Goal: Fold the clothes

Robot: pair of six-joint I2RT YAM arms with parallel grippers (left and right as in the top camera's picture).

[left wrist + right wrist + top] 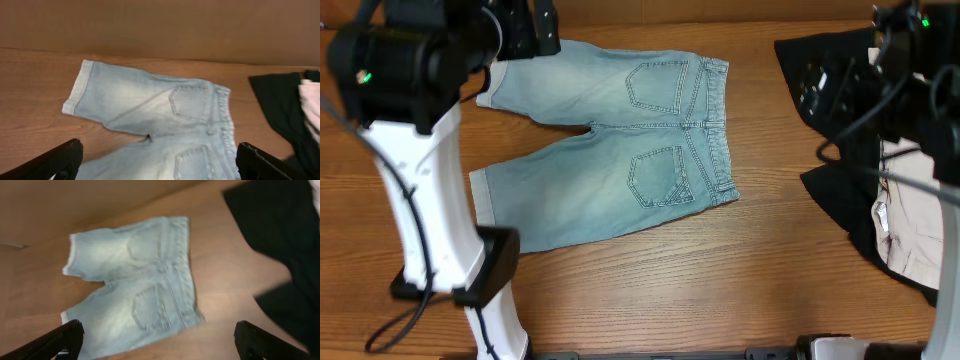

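The shorts (620, 150) lay spread flat on the counter (720, 300), back pockets up, both legs open in a shallow V and both hems turned up in cuffs. The left jaws stood wide over the far leg of the shorts, near its cuff, with nothing between them. The right jaws also stood wide and empty, hanging off the waistband end of the shorts, apart from the denim. A black garment (825, 190) lay crumpled past the waistband of the shorts, not touching them. A cream garment (910, 240) rested on the black one, on its side away from the shorts.
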